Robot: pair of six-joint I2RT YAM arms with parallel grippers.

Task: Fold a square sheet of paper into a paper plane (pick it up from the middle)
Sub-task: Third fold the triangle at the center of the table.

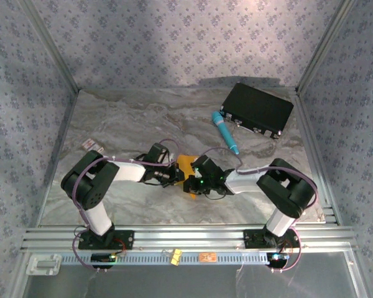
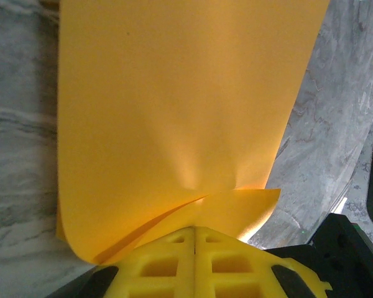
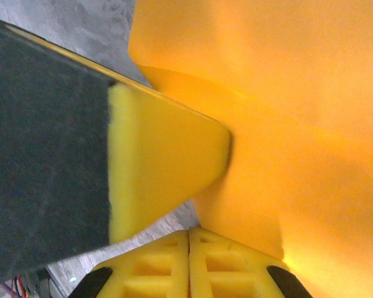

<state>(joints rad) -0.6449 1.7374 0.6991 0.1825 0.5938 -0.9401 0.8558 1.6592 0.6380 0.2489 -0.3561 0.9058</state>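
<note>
The square sheet of paper (image 1: 185,164) is bright orange-yellow and is held up off the marble between both grippers at the table's middle. My left gripper (image 2: 194,228) is shut on its near edge, where a lower flap (image 2: 236,208) curls under the main sheet (image 2: 174,112). My right gripper (image 3: 188,231) is shut with the sheet's (image 3: 298,124) edge running into its tips. The left gripper's yellow fingertip (image 3: 168,161) presses the paper just above the right gripper. Seen from above, the left gripper (image 1: 176,175) and right gripper (image 1: 194,180) almost touch. The paper has no plane shape.
A teal pen-like cylinder (image 1: 226,132) lies behind the grippers, and a black case (image 1: 257,109) sits at the back right. A small white-and-red card (image 1: 93,146) lies at the left. Patterned walls and metal posts close in the marble table (image 1: 137,118).
</note>
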